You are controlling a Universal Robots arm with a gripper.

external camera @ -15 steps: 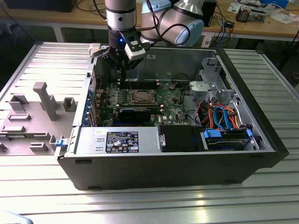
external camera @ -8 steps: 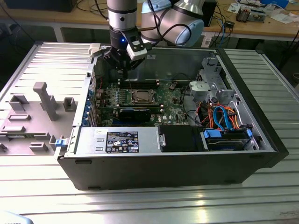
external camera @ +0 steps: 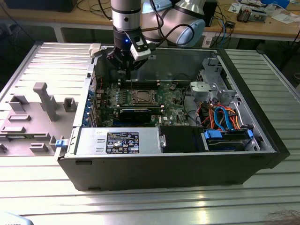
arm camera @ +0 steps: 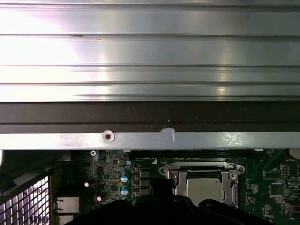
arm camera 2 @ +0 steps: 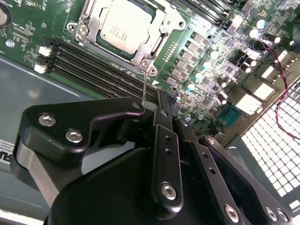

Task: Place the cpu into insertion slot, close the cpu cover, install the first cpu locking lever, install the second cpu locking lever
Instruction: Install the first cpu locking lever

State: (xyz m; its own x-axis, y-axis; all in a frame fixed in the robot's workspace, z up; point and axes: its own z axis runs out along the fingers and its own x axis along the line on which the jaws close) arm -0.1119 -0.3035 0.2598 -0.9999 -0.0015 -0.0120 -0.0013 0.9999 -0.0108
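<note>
The cpu (arm camera 2: 124,28) lies silvery top up in the insertion slot (arm camera 2: 177,21), in the middle of the green board (external camera: 140,97). The silver cpu cover (arm camera 2: 88,22) lies flat around it, also seen in the first wrist view as cpu cover (arm camera: 204,169). A thin wire locking lever (arm camera 2: 146,89) rises from the socket's corner up to my fingertips. My gripper (arm camera 2: 157,108) looks shut on the lever's end. In the exterior view the gripper (external camera: 123,71) hangs just above the board, behind the socket.
Long black memory slots (arm camera 2: 93,65) run beside the socket. The open case's rear wall (arm camera: 150,140) is close to the gripper. A drive cage with blue and orange cables (external camera: 225,117) fills the exterior view's right. A grey fixture plate (external camera: 42,101) lies outside the case.
</note>
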